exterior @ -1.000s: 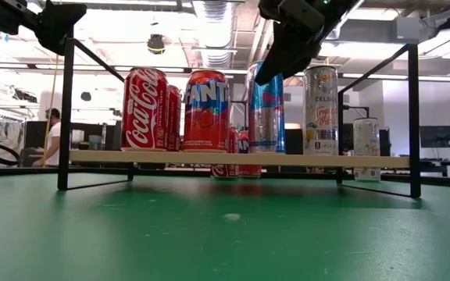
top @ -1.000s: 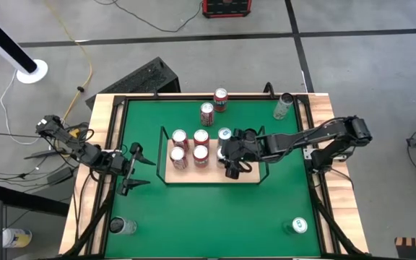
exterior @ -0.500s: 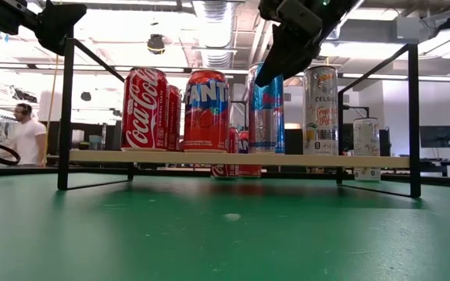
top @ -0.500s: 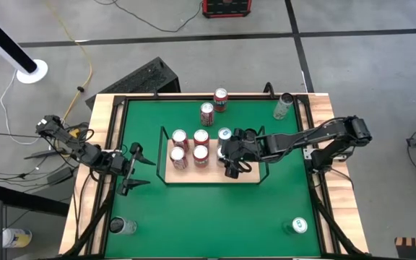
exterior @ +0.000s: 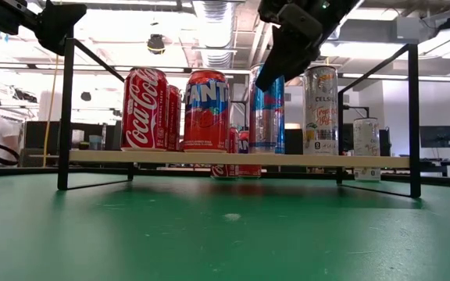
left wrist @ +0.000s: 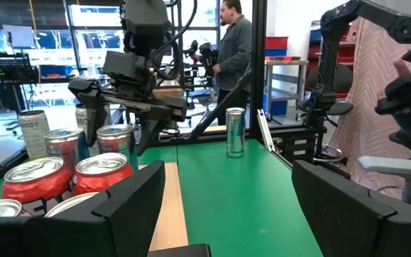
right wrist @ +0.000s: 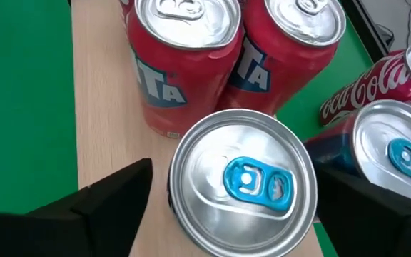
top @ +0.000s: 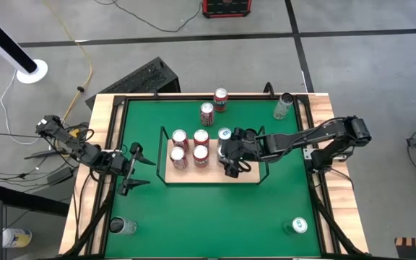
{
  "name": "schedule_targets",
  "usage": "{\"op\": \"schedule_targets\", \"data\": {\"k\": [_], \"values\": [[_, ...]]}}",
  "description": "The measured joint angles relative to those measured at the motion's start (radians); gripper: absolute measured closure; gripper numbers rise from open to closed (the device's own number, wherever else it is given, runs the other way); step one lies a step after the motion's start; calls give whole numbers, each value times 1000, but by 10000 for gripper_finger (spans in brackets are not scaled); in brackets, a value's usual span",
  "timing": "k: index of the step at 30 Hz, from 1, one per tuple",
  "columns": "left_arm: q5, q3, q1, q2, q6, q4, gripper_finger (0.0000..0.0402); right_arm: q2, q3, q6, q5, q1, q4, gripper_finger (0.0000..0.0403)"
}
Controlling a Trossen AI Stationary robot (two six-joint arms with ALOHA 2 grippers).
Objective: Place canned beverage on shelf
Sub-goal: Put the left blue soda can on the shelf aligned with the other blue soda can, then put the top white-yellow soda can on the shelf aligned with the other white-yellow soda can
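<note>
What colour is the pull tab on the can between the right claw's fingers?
Blue, on the can's silver lid; the right wrist view shows it best.

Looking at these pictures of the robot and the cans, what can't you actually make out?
- High view: the blue-tabbed can on the shelf is covered by the right gripper.
- Low view: the same can's top is hidden behind that gripper.
- Right wrist view: the picture's bottom edge cuts the can off; its label is unseen.
- High view: labels on the corner cans are too small.
- The left gripper waits at the table's left edge.

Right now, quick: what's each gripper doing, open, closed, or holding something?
Left gripper: open, empty, at the table's left edge.
Right gripper: open, jaws either side of the blue-tabbed can on the shelf.
</note>
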Motion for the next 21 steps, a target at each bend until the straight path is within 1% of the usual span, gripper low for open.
{"op": "schedule_targets", "data": {"k": [2,6,10,16,21], "values": [[0,0,0,0,0,0,109,0,1,-15,0,0,0,7],[0,0,0,0,0,0,109,0,45,-28,0,7,-35,12],[0,0,0,0,0,0,109,0,127,-45,-1,17,-114,15],[0,0,0,0,-2,-2,109,0,281,-30,-9,32,-285,15],[2,0,0,0,-5,-5,109,-1,371,-24,-42,84,-378,15]]}}
